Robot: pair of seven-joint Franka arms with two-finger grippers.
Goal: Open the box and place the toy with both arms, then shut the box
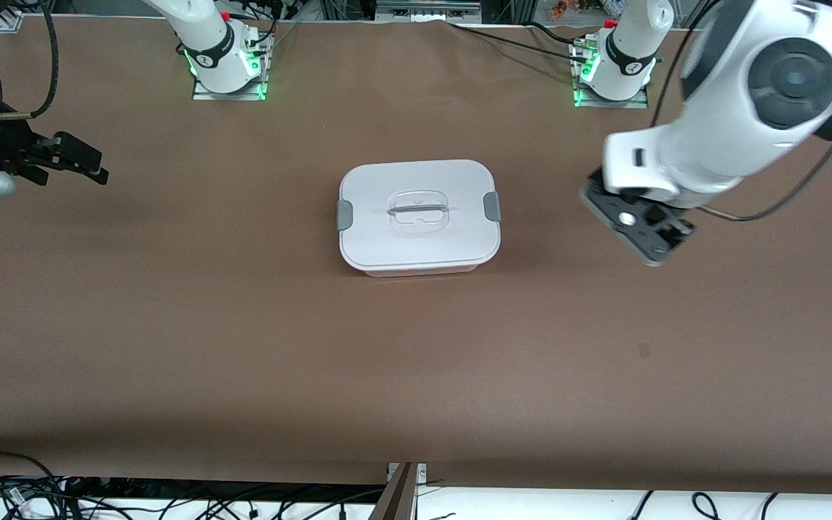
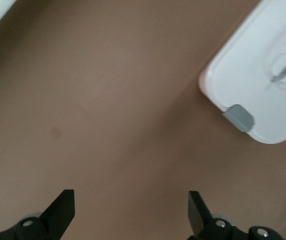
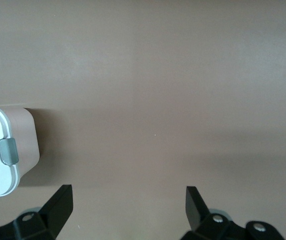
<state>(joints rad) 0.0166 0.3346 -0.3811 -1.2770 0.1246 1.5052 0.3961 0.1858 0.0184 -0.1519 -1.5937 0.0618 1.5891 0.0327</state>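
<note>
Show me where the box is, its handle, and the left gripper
box (image 1: 419, 245), front view, flat white lid.
handle (image 1: 418, 209), front view, grey bar in the lid's recess.
left gripper (image 2: 131, 210), left wrist view, midway between the open fingertips.

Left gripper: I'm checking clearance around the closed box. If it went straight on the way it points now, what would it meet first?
Probably bare table. The open left gripper points down beside the box, which lies off its line.

High front view facing the arm bases across the table (image 1: 243, 347); wrist views looking down close, all sharing the box (image 1: 419, 214) (image 2: 262, 75) (image 3: 3, 155).
</note>
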